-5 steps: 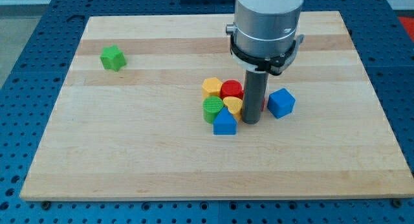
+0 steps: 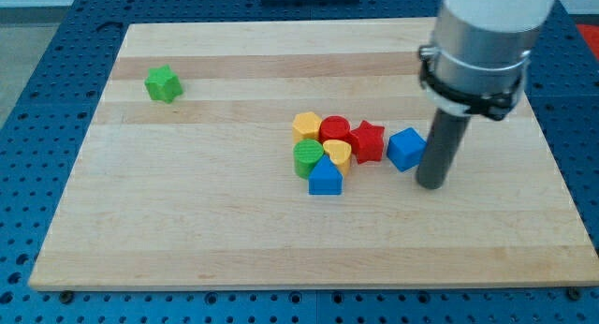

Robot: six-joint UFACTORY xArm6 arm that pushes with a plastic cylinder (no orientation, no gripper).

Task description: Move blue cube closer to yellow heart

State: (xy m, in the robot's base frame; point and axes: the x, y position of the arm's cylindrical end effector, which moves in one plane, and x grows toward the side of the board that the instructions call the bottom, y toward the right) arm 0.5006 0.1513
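No writing; my tip [image 2: 430, 184] seemingly touching blue cube [image 2: 406, 148]

No legible text, labels or nos. anywhere

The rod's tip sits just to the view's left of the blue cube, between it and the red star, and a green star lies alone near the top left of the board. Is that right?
Not quite. In the camera view my tip is just to the view's right of the blue cube, not between it and the red star. The green star does lie alone near the board's top left.
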